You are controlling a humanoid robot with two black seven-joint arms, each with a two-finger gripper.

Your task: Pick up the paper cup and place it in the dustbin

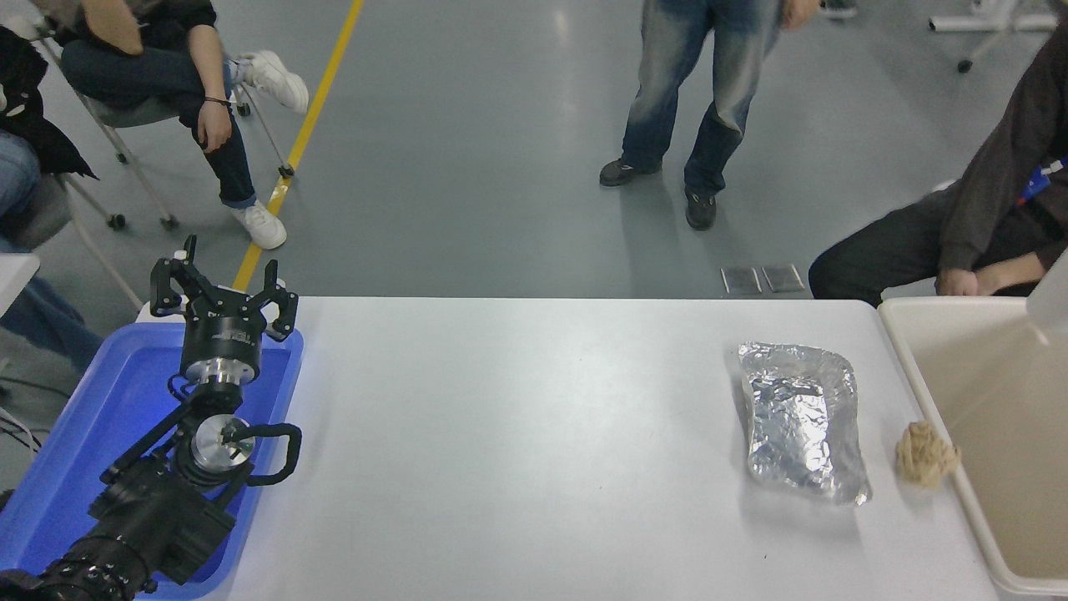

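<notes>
Left arm parked lower left over blue tray point(58, 467); left gripper point(224, 294) points away, fingers spread, holding nothing. Foil bag point(801, 421) lies lower right on table point(517, 434), paper wad point(926, 455) just beside bin point(934, 417) rim. Cup point(1053, 302): only white sliver at right edge, above bin's far end. Right gripper out of frame. People stand, sit across top.

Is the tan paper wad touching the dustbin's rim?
Cannot tell. In the head view the paper wad sits right beside the dustbin rim, but no clear gap or contact shows between them.
</notes>
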